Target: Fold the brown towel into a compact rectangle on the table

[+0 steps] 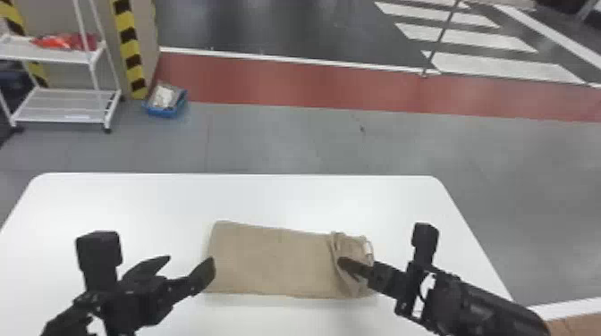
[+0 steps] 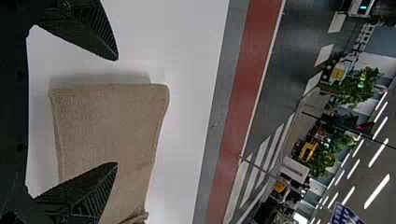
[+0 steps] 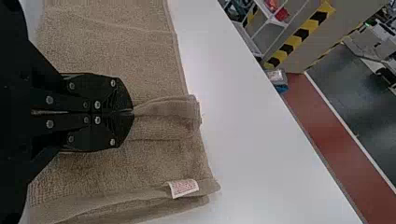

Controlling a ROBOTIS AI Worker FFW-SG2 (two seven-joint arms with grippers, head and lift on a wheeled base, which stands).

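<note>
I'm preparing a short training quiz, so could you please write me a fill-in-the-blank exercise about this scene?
The black left gripper is not shut but ____.
The black right gripper is shut on a fold of the brown terry towel, near the towel's ____ end in the head view.
The smooth table under the towel is coloured ____.

Missing words: open; right; white.
</note>
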